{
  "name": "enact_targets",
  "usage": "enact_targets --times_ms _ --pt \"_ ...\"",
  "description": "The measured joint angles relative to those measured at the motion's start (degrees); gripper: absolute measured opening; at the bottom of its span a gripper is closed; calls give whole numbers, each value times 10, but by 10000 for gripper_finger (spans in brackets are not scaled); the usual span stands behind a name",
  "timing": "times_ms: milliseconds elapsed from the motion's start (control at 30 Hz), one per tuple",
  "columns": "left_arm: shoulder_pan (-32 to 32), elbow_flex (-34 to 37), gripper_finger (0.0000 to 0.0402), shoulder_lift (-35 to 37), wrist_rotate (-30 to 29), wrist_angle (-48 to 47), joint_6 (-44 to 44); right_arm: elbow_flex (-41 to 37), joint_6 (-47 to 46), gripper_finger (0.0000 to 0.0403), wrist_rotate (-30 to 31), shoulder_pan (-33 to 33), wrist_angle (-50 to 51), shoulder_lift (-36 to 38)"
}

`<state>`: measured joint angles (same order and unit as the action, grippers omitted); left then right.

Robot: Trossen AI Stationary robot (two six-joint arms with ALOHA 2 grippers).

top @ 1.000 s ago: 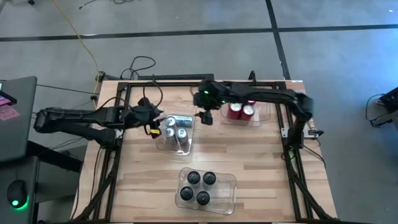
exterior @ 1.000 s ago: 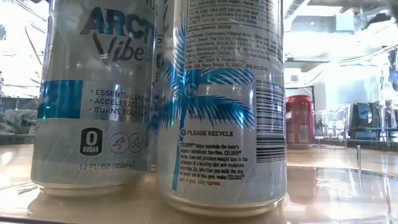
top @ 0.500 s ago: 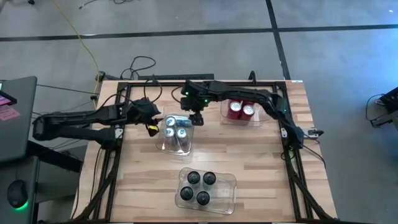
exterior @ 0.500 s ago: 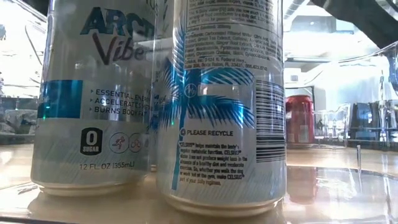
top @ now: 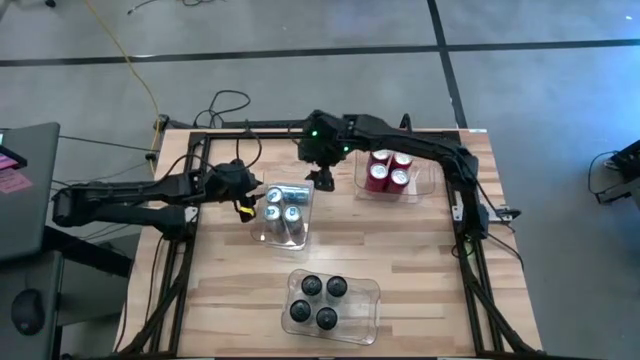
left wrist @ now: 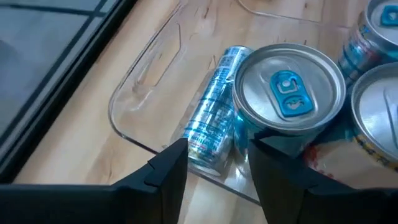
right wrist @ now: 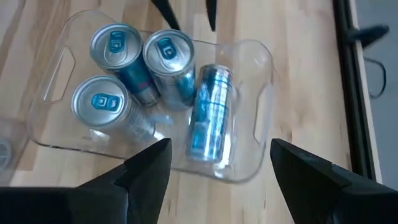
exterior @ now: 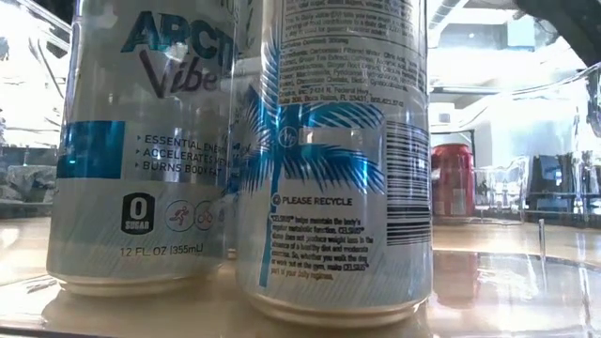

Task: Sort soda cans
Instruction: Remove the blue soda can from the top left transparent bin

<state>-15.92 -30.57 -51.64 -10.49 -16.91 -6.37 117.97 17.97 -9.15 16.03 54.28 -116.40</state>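
Wooden counter (top: 420, 260): the right hand (top: 324, 180), now empty and spread, has lifted off the silver-blue can (right wrist: 210, 118) lying toppled in its bin (right wrist: 261, 62) below; left hand (top: 243, 202), open, waits beside.

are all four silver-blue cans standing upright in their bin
No, three silver-blue cans stand upright while the fourth can lies on its side in the clear bin.

Two dark jointed arms, green light on right arm (top: 318, 131), yellow tag by left pincer (top: 246, 207)
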Motion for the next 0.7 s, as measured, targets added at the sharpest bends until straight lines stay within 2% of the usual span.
enact_targets --times_ms 400,533,700 --pt "0 -18 258 29 1 17 -43 -1 -59 291 -2 20 88 19" --pt "-13 -32 279 33 4 22 5 -1 -61 291 -66 22 102 19" --pt "-24 -38 283 23 88 25 62 -1 -61 291 -88 22 108 21"
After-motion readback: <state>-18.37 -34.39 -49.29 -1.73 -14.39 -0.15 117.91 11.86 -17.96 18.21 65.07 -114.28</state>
